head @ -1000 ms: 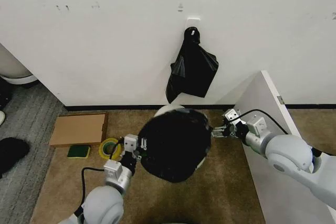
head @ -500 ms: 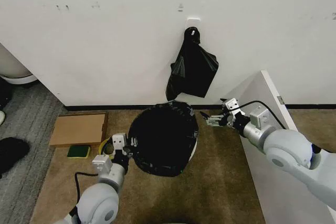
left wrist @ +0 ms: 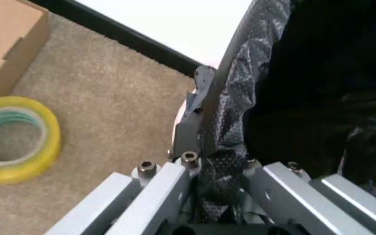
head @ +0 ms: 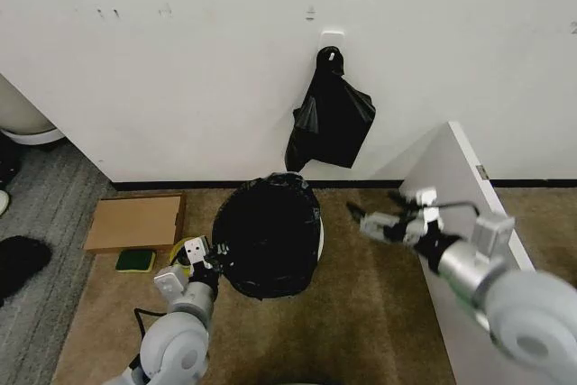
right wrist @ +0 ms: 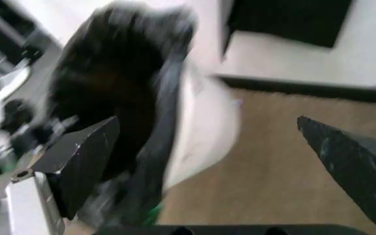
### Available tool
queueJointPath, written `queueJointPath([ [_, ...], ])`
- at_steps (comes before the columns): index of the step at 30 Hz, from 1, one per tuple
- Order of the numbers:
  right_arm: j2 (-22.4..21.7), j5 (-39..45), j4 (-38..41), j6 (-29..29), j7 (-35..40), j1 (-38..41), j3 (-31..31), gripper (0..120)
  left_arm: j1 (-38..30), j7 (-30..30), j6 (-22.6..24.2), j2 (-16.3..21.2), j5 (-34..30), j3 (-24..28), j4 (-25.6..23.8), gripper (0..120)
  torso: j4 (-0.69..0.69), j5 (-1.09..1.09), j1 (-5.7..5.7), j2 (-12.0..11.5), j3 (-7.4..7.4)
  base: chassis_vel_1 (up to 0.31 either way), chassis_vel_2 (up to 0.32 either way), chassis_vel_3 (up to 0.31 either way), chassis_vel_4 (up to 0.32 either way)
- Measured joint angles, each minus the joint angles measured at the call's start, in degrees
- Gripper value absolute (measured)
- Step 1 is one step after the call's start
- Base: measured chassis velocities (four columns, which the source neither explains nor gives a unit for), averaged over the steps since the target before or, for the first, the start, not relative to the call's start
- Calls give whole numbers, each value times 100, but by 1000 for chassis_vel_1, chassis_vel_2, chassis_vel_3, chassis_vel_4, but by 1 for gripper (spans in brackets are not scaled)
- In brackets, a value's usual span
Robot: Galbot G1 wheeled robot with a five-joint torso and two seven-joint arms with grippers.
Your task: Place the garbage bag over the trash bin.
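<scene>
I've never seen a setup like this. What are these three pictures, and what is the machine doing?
It is a two-armed robot. The wide picture comes from a camera on its head, looking down; the other two come from cameras on its wrists. On the carpet stands a white trash bin with a black garbage bag stretched over its top. The left hand is shut on the bag's edge, seen close up in the left wrist view. The right hand is open, apart from the bin. Beside the bin lie a yellow tape roll, a sponge and cardboard.
</scene>
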Motion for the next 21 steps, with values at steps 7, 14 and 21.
queueJointPath([
  [7,189,-828,47,170,-99,88,-909,100,6,13,-54,-210,29,124,1,0,1,-1,0,0,0,0,0,0,0],
  [14,248,-1005,-10,212,-26,382,-1307,87,19,26,-54,-175,60,133,-42,0,1,-1,0,0,0,0,0,0,0],
  [21,260,-1138,-151,209,16,583,-1519,63,35,46,-45,-171,70,165,-109,0,1,-1,1,0,0,0,0,0,0],
])
